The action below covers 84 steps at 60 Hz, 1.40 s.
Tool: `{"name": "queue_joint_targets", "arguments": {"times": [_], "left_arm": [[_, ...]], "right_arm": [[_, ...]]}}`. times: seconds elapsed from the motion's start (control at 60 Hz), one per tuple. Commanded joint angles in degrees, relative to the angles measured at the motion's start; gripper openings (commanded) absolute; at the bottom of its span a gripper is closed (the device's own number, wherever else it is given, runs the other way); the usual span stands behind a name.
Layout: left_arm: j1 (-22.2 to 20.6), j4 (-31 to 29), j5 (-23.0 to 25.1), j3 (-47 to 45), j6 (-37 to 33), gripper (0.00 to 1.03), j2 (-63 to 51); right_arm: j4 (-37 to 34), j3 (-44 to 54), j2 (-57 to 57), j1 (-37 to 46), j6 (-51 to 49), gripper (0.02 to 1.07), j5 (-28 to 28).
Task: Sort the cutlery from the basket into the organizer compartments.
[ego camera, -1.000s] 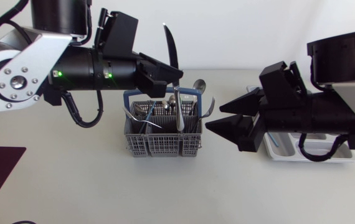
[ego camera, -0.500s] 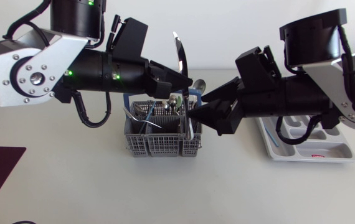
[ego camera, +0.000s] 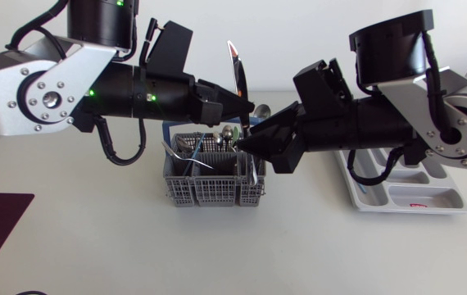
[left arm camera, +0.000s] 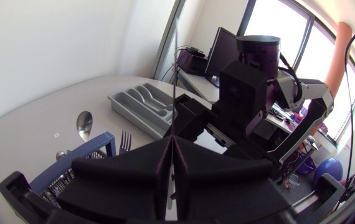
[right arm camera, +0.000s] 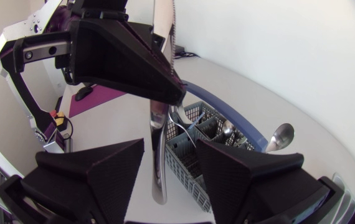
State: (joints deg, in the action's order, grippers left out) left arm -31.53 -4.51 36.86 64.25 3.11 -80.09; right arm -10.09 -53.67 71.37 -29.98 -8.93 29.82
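Left pincer [ego camera: 238, 103]: closed together on the knife [ego camera: 235, 67] near its mid-length. The blade points up from the fingers and the handle hangs below them.
Right pincer [ego camera: 250, 141]: fingers apart, one on each side of the hanging handle. Neither appears to touch it.
Basket [ego camera: 213, 187]: directly beneath both pincers, with other cutlery standing in it.
Organizer [ego camera: 434, 203]: on the table behind the right pincer, well apart from it.
Step in hand (judged): handover of the knife from the left pincer to the right.
Risk, early release: if the left pincer lets go before the right has closed, the knife drops back into the basket.
Risk, off-centre grip: a smooth handle caught unevenly could twist or slip.
Risk, collision: the two pincers' fingers are very near each other, so a small misalignment could knock them together.
Right wrist view only: shows the gap on each side of the handle.
Left wrist view only: shows the knife edge-on and the organizer's compartments ahead of the left pincer.
Head view only: shows both pincers placed over the basket but hides the finger gap.
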Motion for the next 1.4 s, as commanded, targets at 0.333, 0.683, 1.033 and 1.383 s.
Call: {"name": "queue_joint_targets", "arguments": {"times": [0.333,0.683,1.033,1.383], "left_arm": [[0.9,0.4,1.9,2.9,2.8,0.04,-0.5],[1.5,-0.5,2.0,4.3,3.2,0.55,-0.1],[6.4,-0.5,1.0,8.4,5.4,0.81,0.7],[14.7,-0.1,0.7,14.9,10.4,0.83,1.6]], "right_arm": [[0.9,0.4,1.0,-2.1,1.3,0.08,0.5],[-0.8,2.5,-1.8,-2.4,1.4,0.08,-0.3],[-5.8,7.6,-8.0,0.9,-1.2,0.08,-2.1],[-12.0,13.2,-16.0,11.4,-6.2,0.08,-2.1]]}}
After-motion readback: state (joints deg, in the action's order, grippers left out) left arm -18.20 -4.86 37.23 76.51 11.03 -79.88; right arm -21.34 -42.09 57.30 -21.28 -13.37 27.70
